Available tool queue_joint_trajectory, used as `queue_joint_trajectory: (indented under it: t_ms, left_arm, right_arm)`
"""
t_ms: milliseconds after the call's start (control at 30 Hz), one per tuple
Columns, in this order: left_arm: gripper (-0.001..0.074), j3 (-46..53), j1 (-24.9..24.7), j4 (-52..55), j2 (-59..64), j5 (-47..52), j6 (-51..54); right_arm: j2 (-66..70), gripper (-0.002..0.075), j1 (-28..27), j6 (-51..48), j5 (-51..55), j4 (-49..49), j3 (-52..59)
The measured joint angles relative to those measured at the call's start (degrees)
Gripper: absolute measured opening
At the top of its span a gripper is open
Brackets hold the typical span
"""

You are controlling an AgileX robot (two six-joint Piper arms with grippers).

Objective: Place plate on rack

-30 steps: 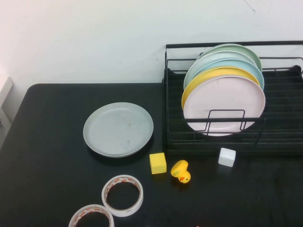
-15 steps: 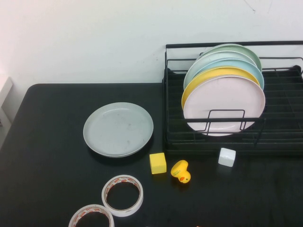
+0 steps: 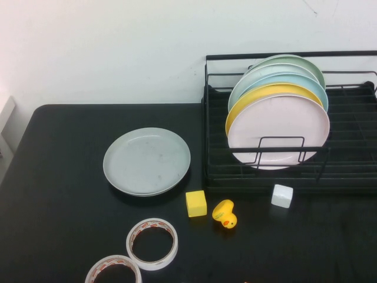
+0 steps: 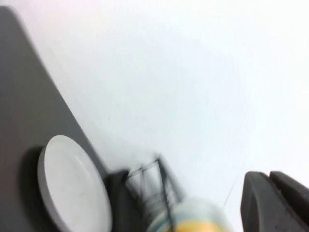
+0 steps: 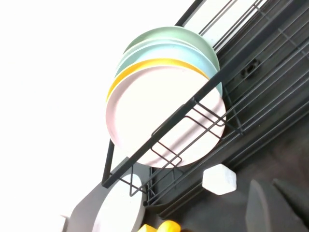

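On the black tabletop [image 3: 59, 194], at about nine o'clock from the rack [image 3: 353, 171], lies the plate [image 3: 146, 160], flat, pale grey, scuffed, apart from the rack's front rail. Stacked upright in the rack: pink plate [image 3: 283, 127] foremost, then yellow plate [image 3: 247, 101], pale blue plate [image 3: 300, 81], and further pale and green ones behind. At five o'clock from the grey plate sits a yellow cube [image 3: 196, 203], with a rubber duck [image 3: 224, 213] just beside it at three o'clock. Near the rack's front rail, at three o'clock from the duck, a small white cube [image 3: 282, 196]. At six o'clock from the plate, two tape rolls [image 3: 152, 243], close together.

Left tool [image 4: 277, 203]: outside the high view; in its wrist view only a dark finger edge, up above the tabletop, plate [image 4: 72, 186] visible beyond; clenched, empty. Right tool [image 5: 280, 208]: likewise outside the high view; dark finger tips at the edge of its wrist view, near the white cube [image 5: 220, 179] and the rack [image 5: 270, 82]; clenched, empty.
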Motion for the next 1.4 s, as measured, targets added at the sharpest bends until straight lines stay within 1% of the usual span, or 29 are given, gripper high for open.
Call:
queue_joint_trajectory:
  t_ms: [133,200,267,433,533,600,667,767,833,967,1033,1133,1400]
  left_arm:
    - [-0.0003,-7.07,0.00,12.53,2.39,9.73,10.07]
    - [-0.0003,-12.16,0.00,18.04,5.95,14.29,14.50]
    - [-0.0003,-16.62,0.00,22.81,10.21,18.02,16.64]
    - [-0.0002,-29.00,0.00,35.00,25.51,26.97,18.32]
    - [-0.0001,-36.28,0.00,40.20,35.24,31.59,18.46]
    - [0.0002,-41.61,0.00,44.07,41.73,35.41,17.94]
    - [0.0023,-48.05,0.00,48.20,49.07,40.36,15.73]
    - [0.0098,-57.28,0.00,53.95,59.08,49.03,11.78]
    - [0.0174,-63.26,0.00,56.58,65.82,53.51,9.73]
    - [0.0372,-72.13,0.00,57.19,77.91,57.55,7.96]
    - [0.0449,-75.72,0.00,56.46,83.74,58.84,7.81]
    - [0.0491,-79.95,0.00,55.68,91.72,60.28,7.68]
    - [0.0505,-88.67,0.00,49.92,109.79,60.49,8.09]
  right_arm:
    - [0.00,-0.0002,0.00,0.00,0.00,0.00,0.00]
    - [0.00,-0.0002,0.00,-0.12,0.11,0.00,0.00]
    - [0.00,-0.0002,0.00,-1.08,0.87,0.00,0.00]
    - [0.00,-0.0002,0.00,-5.04,5.06,0.09,0.00]
    - [0.00,-0.0002,0.00,-5.71,6.07,0.09,0.00]
    - [0.00,-0.0002,0.00,-5.80,6.19,0.09,0.00]
    - [0.00,-0.0002,0.00,-5.83,6.19,0.09,0.00]
    - [0.00,-0.0002,0.00,-5.93,6.19,0.09,0.00]
    - [0.00,-0.0002,0.00,-5.93,6.27,0.12,0.00]
    - [0.00,-0.0002,0.00,-6.04,6.56,0.21,0.00]
    - [0.00,-0.0002,0.00,-6.04,6.68,0.21,0.00]
    - [0.00,-0.0002,0.00,-6.04,6.81,0.21,0.00]
    - [0.00,-0.0002,0.00,-7.32,6.81,0.33,0.00]
